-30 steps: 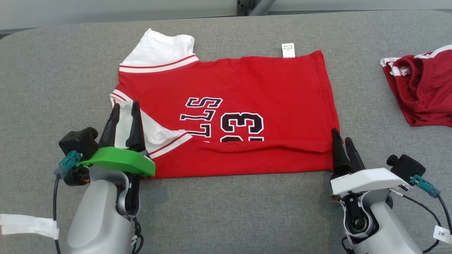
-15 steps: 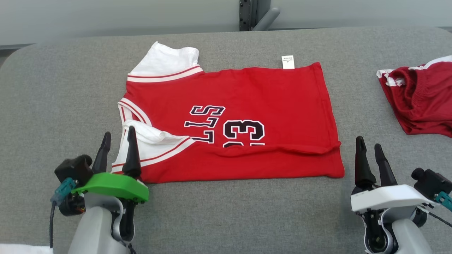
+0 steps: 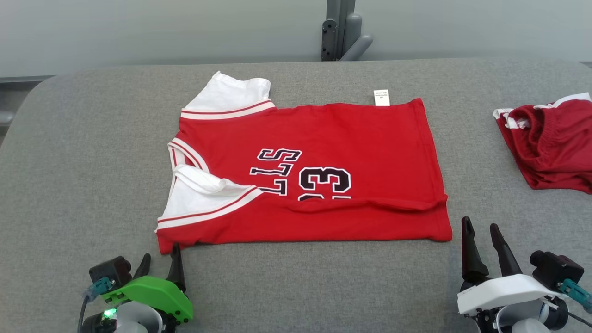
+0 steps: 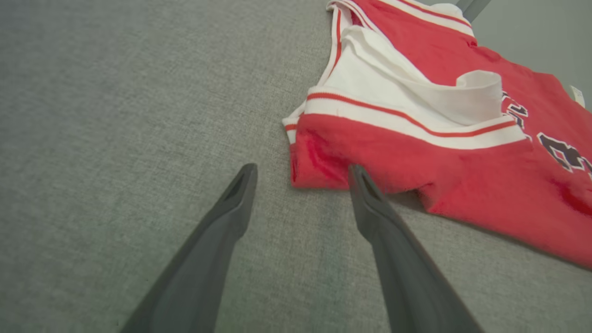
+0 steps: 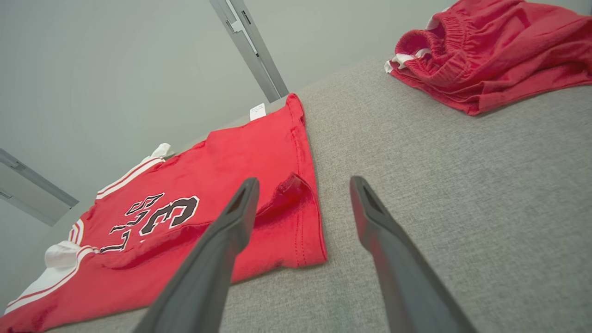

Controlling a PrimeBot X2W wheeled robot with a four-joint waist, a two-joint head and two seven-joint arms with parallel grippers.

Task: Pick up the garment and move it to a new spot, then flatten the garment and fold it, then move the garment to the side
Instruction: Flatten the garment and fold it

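Red, white-sleeved jersey lies folded on the grey fabric tabletop, black lettering showing "LLS" and "3"; its small white tag is unreadable. Left gripper and right gripper sit spread, empty, by its near corners.

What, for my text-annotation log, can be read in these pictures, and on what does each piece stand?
"LLS": dark, white-edged letters lying sideways on the red jersey; the start of the word is folded under.
"3": a large digit beside them on the jersey; the fold cuts off a second digit.
White label at the jersey's far edge: print too small to read.
Dark red shorts: no text visible.
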